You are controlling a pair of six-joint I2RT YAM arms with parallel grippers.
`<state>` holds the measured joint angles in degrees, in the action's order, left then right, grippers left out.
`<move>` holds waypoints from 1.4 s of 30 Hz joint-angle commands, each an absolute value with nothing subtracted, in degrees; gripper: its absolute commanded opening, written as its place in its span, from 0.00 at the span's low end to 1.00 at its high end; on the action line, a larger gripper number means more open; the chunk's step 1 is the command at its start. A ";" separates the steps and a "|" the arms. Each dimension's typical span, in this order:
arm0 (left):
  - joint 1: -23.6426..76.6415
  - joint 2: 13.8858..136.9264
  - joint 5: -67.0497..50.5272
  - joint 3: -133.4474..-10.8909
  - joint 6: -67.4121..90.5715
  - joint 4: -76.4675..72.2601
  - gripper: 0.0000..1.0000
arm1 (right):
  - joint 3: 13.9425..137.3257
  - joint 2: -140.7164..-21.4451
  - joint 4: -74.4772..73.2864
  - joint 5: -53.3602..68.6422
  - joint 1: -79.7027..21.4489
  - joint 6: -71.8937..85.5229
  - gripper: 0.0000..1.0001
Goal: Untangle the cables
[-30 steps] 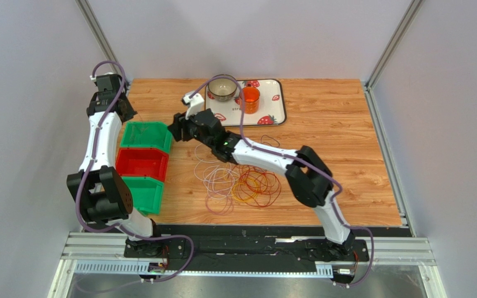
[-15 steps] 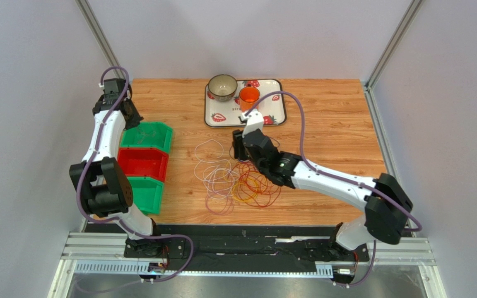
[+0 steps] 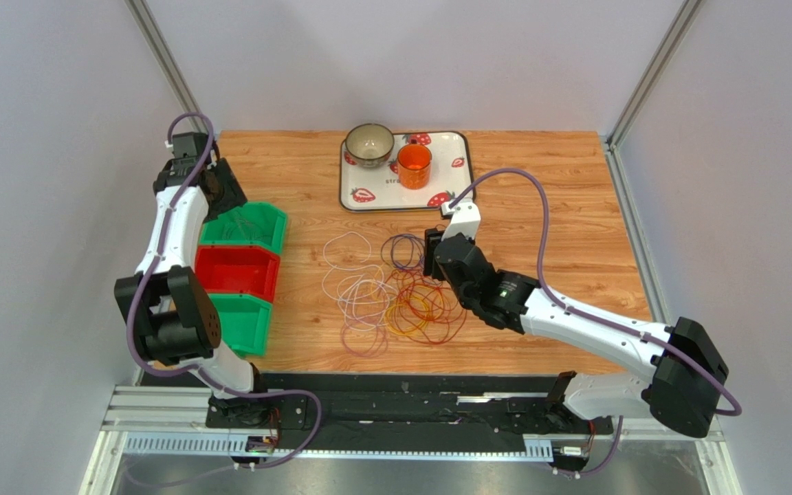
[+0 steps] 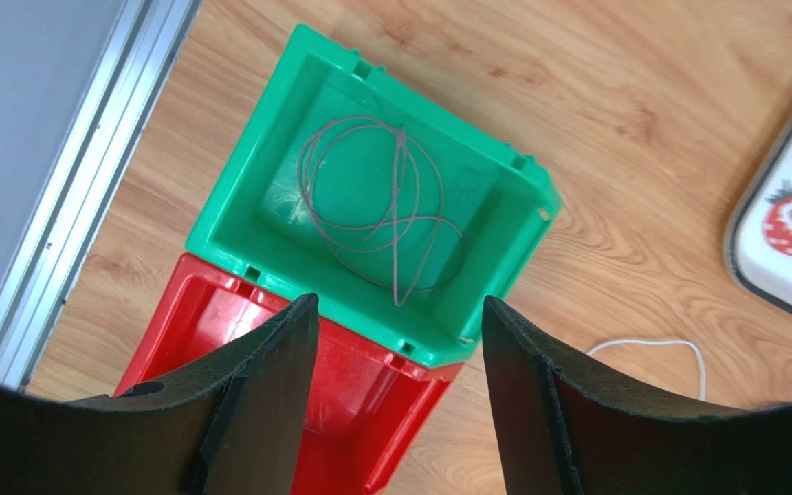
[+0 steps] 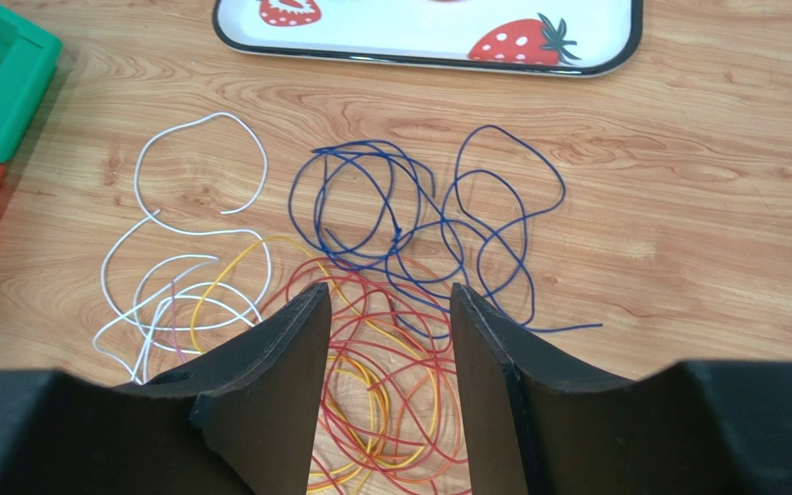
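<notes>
The cables point(image 3: 400, 299) lie in a loose tangle on the wooden table. The right wrist view shows a blue cable point(image 5: 410, 206), a white cable point(image 5: 194, 206) and a red, orange and yellow knot point(image 5: 390, 382). My right gripper point(image 5: 390, 289) hangs open high above the table by the blue cable, nothing between its fingers; from above, the right gripper point(image 3: 433, 256) is at the pile's right edge. My left gripper point(image 4: 398, 301) stands open and empty over the far green bin point(image 4: 256, 175). One greyish coiled cable point(image 4: 400, 222) rests inside that bin.
A red bin point(image 3: 235, 270) and a second green bin point(image 3: 240, 320) sit in a row with the far green bin point(image 3: 245, 227) at the left. A strawberry tray point(image 3: 452, 186) at the back carries a bowl point(image 3: 368, 145) and an orange cup point(image 3: 414, 165).
My right arm has swung rightward from beside the green bin to the cable pile. The left gripper has shifted slightly toward the far green bin. The blue coil now shows beside the right gripper.
</notes>
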<state>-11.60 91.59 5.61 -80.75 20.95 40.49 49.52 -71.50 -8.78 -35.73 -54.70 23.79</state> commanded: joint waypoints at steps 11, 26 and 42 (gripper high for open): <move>-2.74 68.30 2.19 -71.03 19.86 42.80 0.68 | 44.47 -68.38 -16.79 -53.17 -54.67 34.10 0.54; 17.56 57.39 2.37 -52.30 30.75 44.74 0.61 | 37.00 -58.98 -15.37 -49.31 -54.32 36.82 0.54; 33.22 61.61 3.25 -38.86 42.80 36.04 0.57 | 33.05 -55.20 -16.00 -42.02 -47.99 39.20 0.53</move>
<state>31.79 61.25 3.51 -41.01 38.96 40.40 33.95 -56.51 -17.32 -44.29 -50.00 37.39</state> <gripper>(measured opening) 0.589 0.534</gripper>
